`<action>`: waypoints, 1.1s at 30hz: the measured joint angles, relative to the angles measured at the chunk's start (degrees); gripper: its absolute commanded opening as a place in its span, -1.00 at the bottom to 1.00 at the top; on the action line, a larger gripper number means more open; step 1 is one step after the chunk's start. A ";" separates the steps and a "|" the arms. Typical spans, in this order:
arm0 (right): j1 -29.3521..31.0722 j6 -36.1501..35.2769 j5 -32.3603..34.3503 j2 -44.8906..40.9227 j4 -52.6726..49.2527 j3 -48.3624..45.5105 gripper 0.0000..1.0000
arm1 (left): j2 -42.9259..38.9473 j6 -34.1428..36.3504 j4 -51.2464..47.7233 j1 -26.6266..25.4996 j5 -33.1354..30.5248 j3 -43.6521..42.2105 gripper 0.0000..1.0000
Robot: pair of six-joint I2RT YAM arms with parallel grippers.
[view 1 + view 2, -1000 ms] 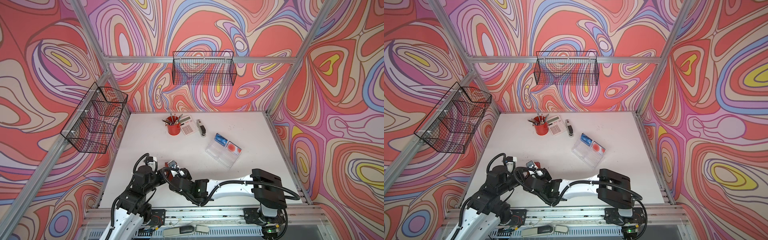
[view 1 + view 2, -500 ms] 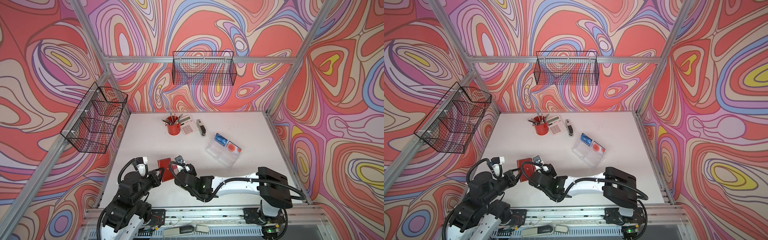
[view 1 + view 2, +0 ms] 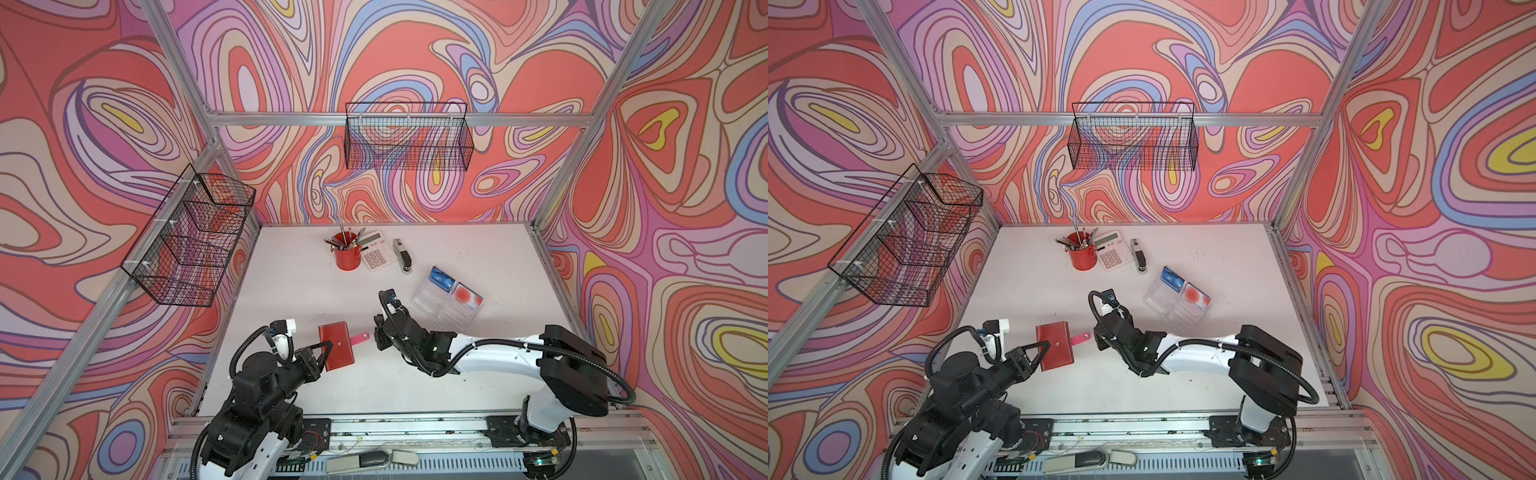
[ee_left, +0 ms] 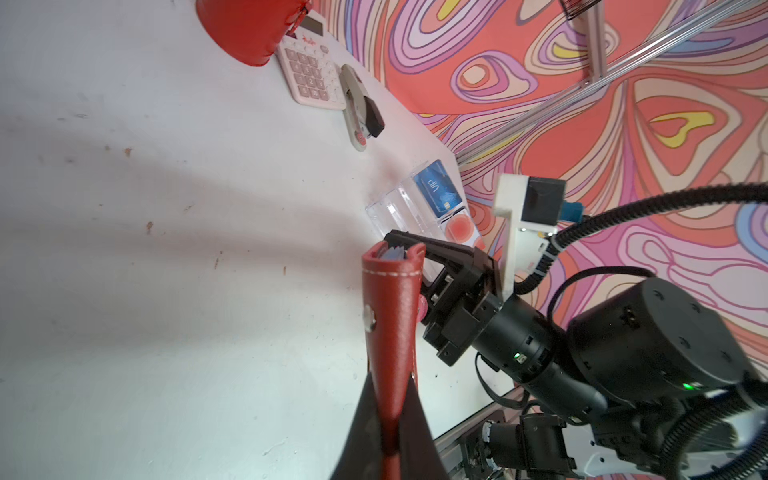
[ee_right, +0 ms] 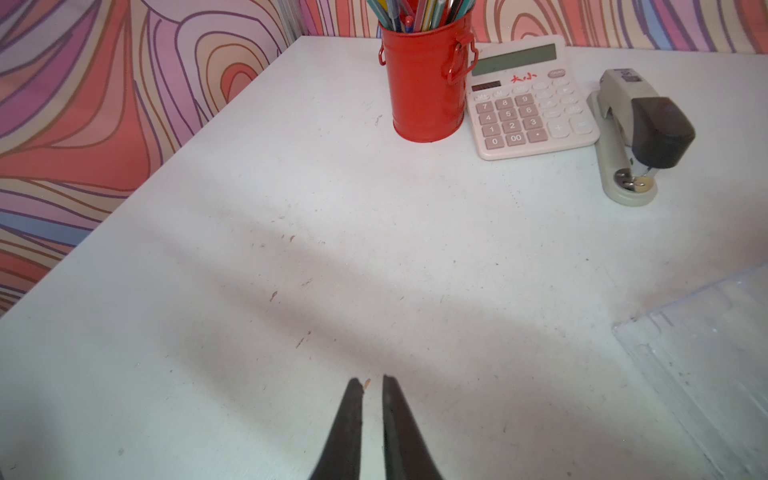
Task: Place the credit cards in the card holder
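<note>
Red leather-look, folded flat, the card holder [image 3: 337, 348] hangs over the front left of the white table [image 3: 415, 386]. The left gripper [image 3: 327, 350] is clamped on its near-left edge. In the left wrist view the holder [image 4: 390, 316] is seen edge-on with white stitching, pinched between the two dark fingers [image 4: 361, 419] of that gripper [image 4: 392, 388]. Blue lining peeks out between the leaves at its far end. The holder hangs well clear of the table.

Its snap tab [image 3: 359, 338] is undone and sticks out to the right, pink side up. The right gripper [image 3: 378, 333] hovers just beside the tab's end, apart from it in both top views. In the right wrist view the tips of this gripper [image 5: 372, 384] stand a narrow slit apart, with only bare table between them, so it grips nothing.

The credit cards lie well to the right and farther back, in the far compartments of a clear tray [image 3: 436, 311]. They are a blue card [image 3: 441, 279] and, beside it to the right, a pale card with a red-orange circle [image 3: 467, 297]. Neither gripper touches them.

At the far edge stand a red pen pot [image 3: 347, 258], a calculator [image 3: 377, 254] and a stapler [image 3: 403, 257], in a row from left to right.
</note>
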 measured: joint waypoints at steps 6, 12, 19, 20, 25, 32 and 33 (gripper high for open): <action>0.46 0.15 -6.56 -4.81 5.51 -4.20 -0.30 | -0.28 -2.73 3.52 0.00 3.32 -4.92 -1.00; 0.13 -0.02 -12.48 -8.28 11.80 -7.82 -0.10 | -1.64 -4.85 8.41 0.00 5.60 -5.97 -1.00; 0.13 0.13 -16.09 -9.25 16.44 -10.36 -0.01 | -1.64 -5.44 10.08 0.00 5.97 -5.97 -1.00; 0.13 0.17 -16.41 -9.25 16.92 -10.60 -0.01 | -1.73 -5.35 10.01 0.00 5.75 -5.95 -1.00; 0.13 0.68 -18.03 -9.27 19.10 -11.56 -0.01 | -2.25 -4.76 8.09 0.00 3.98 -4.50 -1.00; 0.13 1.16 -21.38 -10.97 24.04 -15.13 -0.01 | -2.40 -4.35 6.03 0.00 1.42 -3.89 -1.00; 0.13 1.27 -21.57 -11.56 24.72 -15.72 -0.04 | -2.43 -4.35 5.57 0.00 0.85 -3.67 -1.00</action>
